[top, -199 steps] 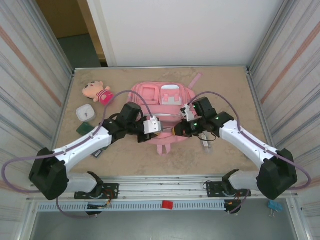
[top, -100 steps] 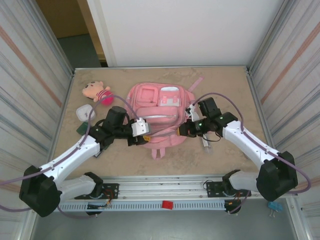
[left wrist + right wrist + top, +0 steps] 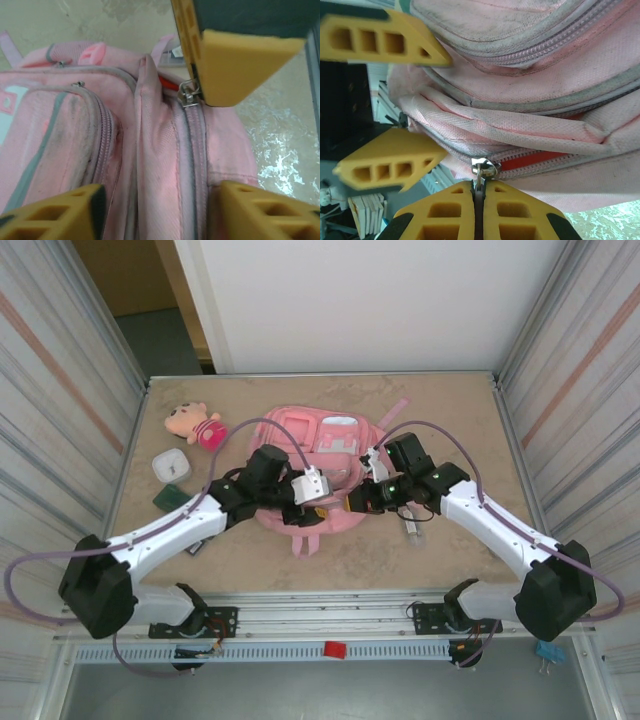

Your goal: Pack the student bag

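Overhead, the pink student bag [image 3: 330,440] lies flat at centre frame on the bench [image 3: 450,410], with both arms meeting over its near edge. Right jaws are pinched tight on the metal zipper pull [image 3: 481,168] at the bottom of the right wrist view, and a strip of red shows in the zip gap beside it. Left jaws stand apart, moderately wide, straddling a raised fold of bag fabric along the zip, closed on nothing. A plush doll [image 3: 195,423] sits upper left of the bag. A white case [image 3: 171,465] and a dark green item [image 3: 172,496] lie below it, all apart from the bag.
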Controlling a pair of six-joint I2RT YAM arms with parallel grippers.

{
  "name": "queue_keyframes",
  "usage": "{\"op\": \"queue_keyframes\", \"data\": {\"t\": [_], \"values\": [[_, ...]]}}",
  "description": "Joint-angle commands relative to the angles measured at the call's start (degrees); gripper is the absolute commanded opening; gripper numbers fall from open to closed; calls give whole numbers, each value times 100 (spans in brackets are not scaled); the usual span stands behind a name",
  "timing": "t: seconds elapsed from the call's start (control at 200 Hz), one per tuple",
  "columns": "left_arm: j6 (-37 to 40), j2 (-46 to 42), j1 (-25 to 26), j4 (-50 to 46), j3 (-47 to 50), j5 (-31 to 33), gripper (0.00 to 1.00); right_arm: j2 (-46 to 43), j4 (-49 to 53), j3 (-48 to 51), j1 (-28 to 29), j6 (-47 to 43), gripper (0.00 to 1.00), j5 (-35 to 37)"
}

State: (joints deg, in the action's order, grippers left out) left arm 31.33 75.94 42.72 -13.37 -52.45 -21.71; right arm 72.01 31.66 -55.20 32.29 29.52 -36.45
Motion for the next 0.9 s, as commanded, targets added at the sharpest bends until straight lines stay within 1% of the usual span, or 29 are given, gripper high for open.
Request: {"op": "queue_keyframes", "data": {"t": [0.0, 0.08, 0.135, 0.19, 0.266, 0.421, 0.521, 0.792, 0.837, 0.897], "values": [[78, 102, 49, -18, -146, 378, 39, -172, -332, -181, -4, 20, 0, -226], [208, -39, 42, 20, -29, 278, 26, -199, -308, 17, -253, 90, 0, -94], [319, -204, 35, 35, 69, 114, 14, -185, -348, 220, -533, 228, 0, -15], [361, -392, 5, 46, 174, -55, 9, -148, -414, 416, -823, 312, 0, 72], [368, -670, -68, 47, 284, -393, 8, -81, -561, 598, -1153, 338, 0, 109], [201, -1232, -248, 202, 454, -723, 5, 259, -895, 678, -1862, 366, 0, 115], [144, -1475, -396, 206, 442, -758, 2, 548, -1030, 567, -2180, 287, 0, 107], [180, -1743, -726, 28, 257, -834, 2, 1160, -908, 126, -2792, 80, 0, 255], [170, -1734, -742, 32, 247, -764, 2, 1195, -867, 80, -2857, 80, 0, 274], [121, -1676, -752, 29, 244, -487, 2, 1125, -907, 44, -2844, 0, 0, 112]]}}
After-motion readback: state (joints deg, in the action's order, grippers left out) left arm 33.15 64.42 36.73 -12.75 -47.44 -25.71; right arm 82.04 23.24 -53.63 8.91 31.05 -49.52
